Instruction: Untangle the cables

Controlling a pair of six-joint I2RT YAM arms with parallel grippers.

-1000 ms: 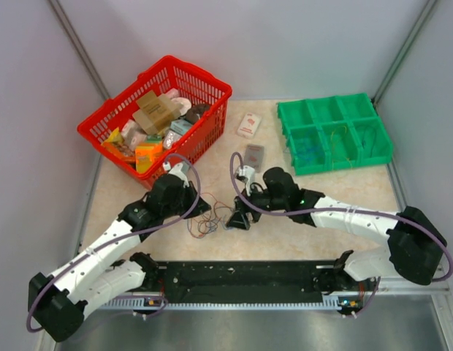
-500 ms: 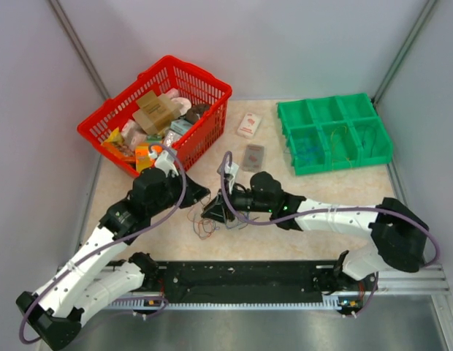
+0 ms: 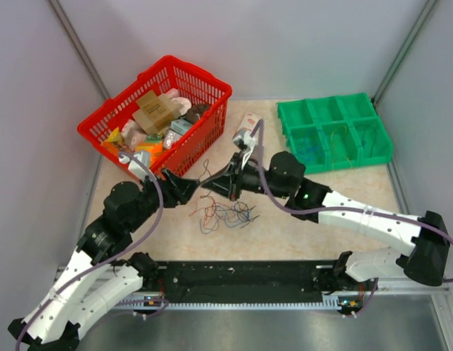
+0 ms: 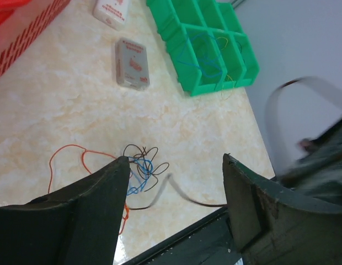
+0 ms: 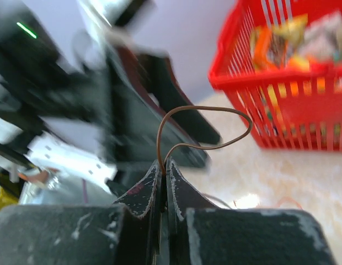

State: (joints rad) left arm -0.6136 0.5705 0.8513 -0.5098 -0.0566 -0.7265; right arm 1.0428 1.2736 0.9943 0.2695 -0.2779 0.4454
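R gripper [image 5: 164, 163] is clamped shut on one brown wire [image 5: 207, 109], pinched right at the fingertips. The wire loops out of the pinch and curls back on itself. The other cables [image 3: 223, 213] lie in a loose heap on the table [image 3: 358, 186], just below and between my two grippers, near the front edge. L gripper [image 4: 175, 159] hangs over that heap w/ fingers spread, holding nothing.

Risks, as I judge them:
- Grip is only a tip pinch on a v. thin wire, so a hard pull could slip it out.
- If the wire's far part is caught in the heap (can't tell), lifting may drag the whole bunch along or cinch a knot tighter, b/c nothing pins the heap down.
- Basket [image 3: 205, 82] is close, and a swing that way could snag the loop on its bars.

Heap's long axis runs left-right, approx along the front edge. Held wire's loop sticks out past my fingertips, up off the table and toward the basket side.
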